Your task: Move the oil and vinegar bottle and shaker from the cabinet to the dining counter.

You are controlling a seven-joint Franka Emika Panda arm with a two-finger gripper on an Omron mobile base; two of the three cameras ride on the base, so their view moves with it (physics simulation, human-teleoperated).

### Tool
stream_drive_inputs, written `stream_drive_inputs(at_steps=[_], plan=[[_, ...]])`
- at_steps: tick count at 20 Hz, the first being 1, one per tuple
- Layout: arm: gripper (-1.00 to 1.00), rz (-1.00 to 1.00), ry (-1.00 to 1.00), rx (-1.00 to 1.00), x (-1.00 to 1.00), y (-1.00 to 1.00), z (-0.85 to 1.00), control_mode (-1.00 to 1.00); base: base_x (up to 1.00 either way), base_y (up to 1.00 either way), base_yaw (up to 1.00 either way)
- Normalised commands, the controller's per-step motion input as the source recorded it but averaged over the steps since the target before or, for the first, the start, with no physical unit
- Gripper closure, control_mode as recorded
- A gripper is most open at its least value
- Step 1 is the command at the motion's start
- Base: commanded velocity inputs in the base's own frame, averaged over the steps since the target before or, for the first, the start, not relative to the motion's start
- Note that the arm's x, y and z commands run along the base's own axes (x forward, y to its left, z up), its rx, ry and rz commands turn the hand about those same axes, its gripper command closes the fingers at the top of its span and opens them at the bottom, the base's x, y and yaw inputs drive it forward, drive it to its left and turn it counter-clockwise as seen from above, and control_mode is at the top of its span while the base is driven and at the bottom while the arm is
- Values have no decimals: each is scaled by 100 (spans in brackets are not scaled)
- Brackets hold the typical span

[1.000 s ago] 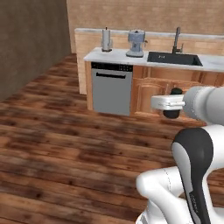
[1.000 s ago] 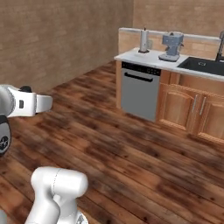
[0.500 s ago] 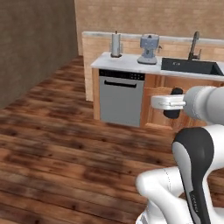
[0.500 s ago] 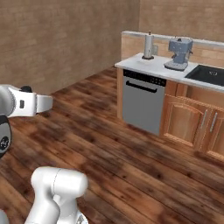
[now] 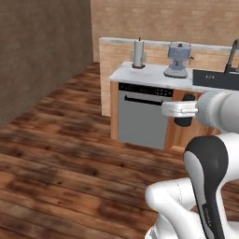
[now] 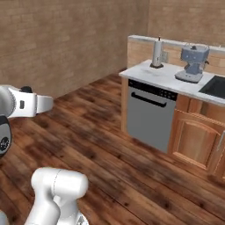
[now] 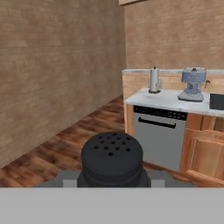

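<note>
Gripper (image 7: 113,181) is clamped on the shaker (image 7: 112,158), and the hand view looks right down onto its black, rounded cap with the ring of small holes on top. In the left base view the same shaker (image 5: 184,115) shows as a small dark shape behind the white hand, sticking out above and below it, held up in the air in front of the wooden cupboard doors, just right of the dishwasher (image 5: 141,118).

That dishwasher (image 6: 149,114) is the landmark: a grey steel front with a dark control strip and a bar handle, set under a short white marble worktop (image 6: 168,79). On the worktop above the dishwasher's left end stands a tall silver cylinder (image 5: 138,53), close to the tan brick backsplash (image 5: 121,51). Toward the dishwasher's right end sits a grey-blue coffee machine (image 5: 178,60). Farther right of it lies a dark sink (image 5: 214,78) with a dark tap (image 5: 231,54) rising at the back.

Right of the dishwasher in the right base view comes a light wooden cupboard door (image 6: 192,138) with a raised panel. Dark red-brown plank floor (image 5: 60,154) spreads out in front of the dishwasher, and a brown brick wall (image 6: 66,39) runs off to its left. The arm's white forearm (image 6: 27,104) reaches in from the left edge of the right base view, well apart from the dishwasher.
</note>
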Motion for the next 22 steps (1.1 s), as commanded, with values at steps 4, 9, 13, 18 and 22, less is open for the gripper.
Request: stream_drive_inputs(at_steps=[4, 9, 13, 18, 22], plan=[[100, 0, 0, 0, 0, 0, 0, 100, 94, 15, 4], [100, 0, 0, 0, 0, 0, 0, 100, 94, 16, 2], [100, 0, 0, 0, 0, 0, 0, 100, 94, 21, 1], [100, 0, 0, 0, 0, 0, 0, 100, 94, 32, 0], [100, 0, 0, 0, 0, 0, 0, 100, 94, 40, -1]])
